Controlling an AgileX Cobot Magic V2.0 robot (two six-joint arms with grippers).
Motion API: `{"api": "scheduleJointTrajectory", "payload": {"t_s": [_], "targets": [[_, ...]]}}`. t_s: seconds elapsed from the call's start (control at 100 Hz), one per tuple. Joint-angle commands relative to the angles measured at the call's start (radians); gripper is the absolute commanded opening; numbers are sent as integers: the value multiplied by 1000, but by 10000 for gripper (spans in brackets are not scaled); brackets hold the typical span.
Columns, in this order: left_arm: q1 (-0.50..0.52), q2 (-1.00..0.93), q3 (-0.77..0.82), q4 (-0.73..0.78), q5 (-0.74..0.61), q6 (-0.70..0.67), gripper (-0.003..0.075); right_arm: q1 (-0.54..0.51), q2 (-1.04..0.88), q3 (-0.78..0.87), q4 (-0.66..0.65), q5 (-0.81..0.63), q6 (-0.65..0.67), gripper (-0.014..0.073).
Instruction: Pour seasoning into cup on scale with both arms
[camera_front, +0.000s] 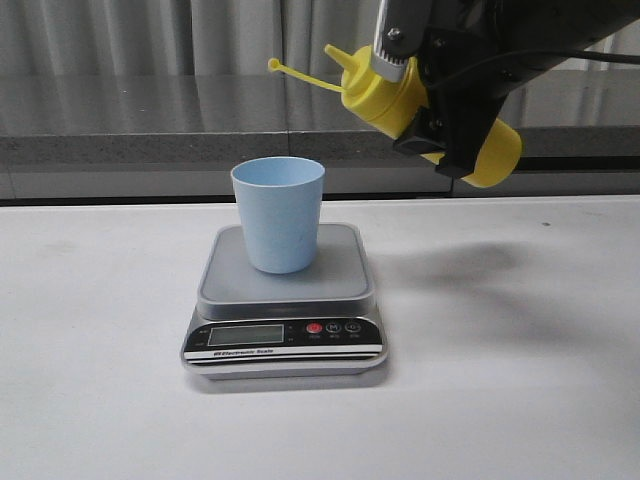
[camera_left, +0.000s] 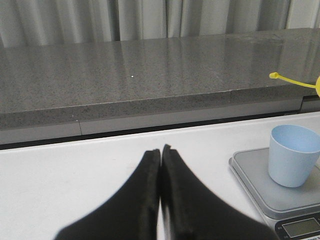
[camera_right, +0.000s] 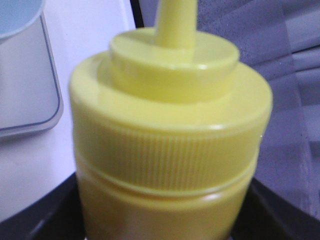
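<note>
1. Cup upright on the scale platform, mid-table.
2. Bottle tilted in the air, up and right of the cup — nozzle toward it, cap dangling on its strap.
3. Right gripper clamped round the bottle.
4. Left gripper clenched, empty — low over the table, left of the scale.

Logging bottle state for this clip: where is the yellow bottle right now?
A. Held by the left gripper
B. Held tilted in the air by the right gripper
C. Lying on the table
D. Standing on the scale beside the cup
B: the bottle hangs tilted above the table in the right gripper, nozzle pointing toward the cup; the left gripper is shut and empty.
</note>
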Motion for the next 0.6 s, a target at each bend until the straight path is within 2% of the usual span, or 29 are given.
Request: {"api": "scheduleJointTrajectory", "payload": {"t_s": [0.0,0.28,0.43,0.59], "targets": [[2,8,-25,-4,-77,-3,-18,15,-45,-44,-77,-3,-8,271],[2,8,-25,-4,-77,-3,-18,70,-15,-100,-177,121,-8,271],[2,8,-25,-4,-77,-3,-18,98,15,-113,-274,192,-8,271],[2,8,-25,-4,-77,-3,-18,114,24,-114,-327,216,-8,271]]}}
